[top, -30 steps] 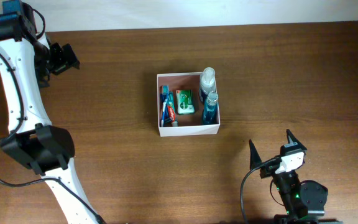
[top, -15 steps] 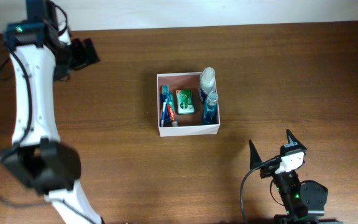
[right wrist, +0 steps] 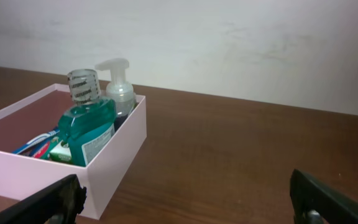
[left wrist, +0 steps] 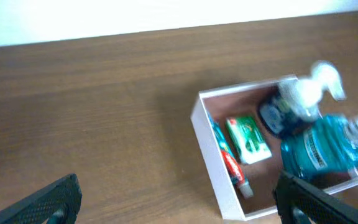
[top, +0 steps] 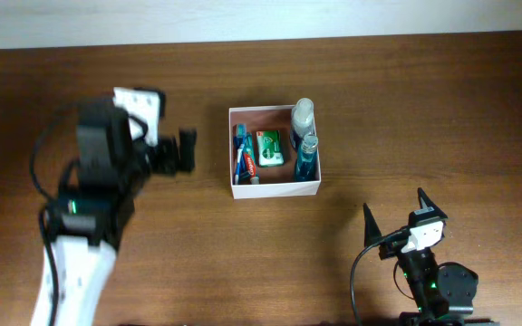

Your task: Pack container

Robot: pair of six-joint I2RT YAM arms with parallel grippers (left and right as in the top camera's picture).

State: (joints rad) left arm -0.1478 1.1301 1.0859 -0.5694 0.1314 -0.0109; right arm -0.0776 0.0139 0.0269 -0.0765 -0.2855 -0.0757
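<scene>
The container (top: 277,189) is a square white-walled box with a reddish-brown inside, standing mid-table. Inside it are a blue mouthwash bottle (top: 306,158), a foam pump bottle (top: 303,115), a green box (top: 269,147) and a red-and-blue toothpaste tube (top: 245,156). My left gripper (top: 187,152) hovers open just left of the container, holding nothing. In the left wrist view the container (left wrist: 207,155) lies ahead to the right, between the spread fingers (left wrist: 48,202). My right gripper (top: 393,204) rests open and holding nothing near the front right, and the container (right wrist: 114,158) shows in its view at the left.
The left arm's white body (top: 84,244) stretches over the table's left side, from the front edge up to the gripper. A pale wall (right wrist: 229,43) runs along the table's far edge. The right arm's base (top: 438,285) sits at the front edge.
My left arm has swung from the far-left back corner rightward and forward to just beside the container's left wall. The right arm has not moved.
</scene>
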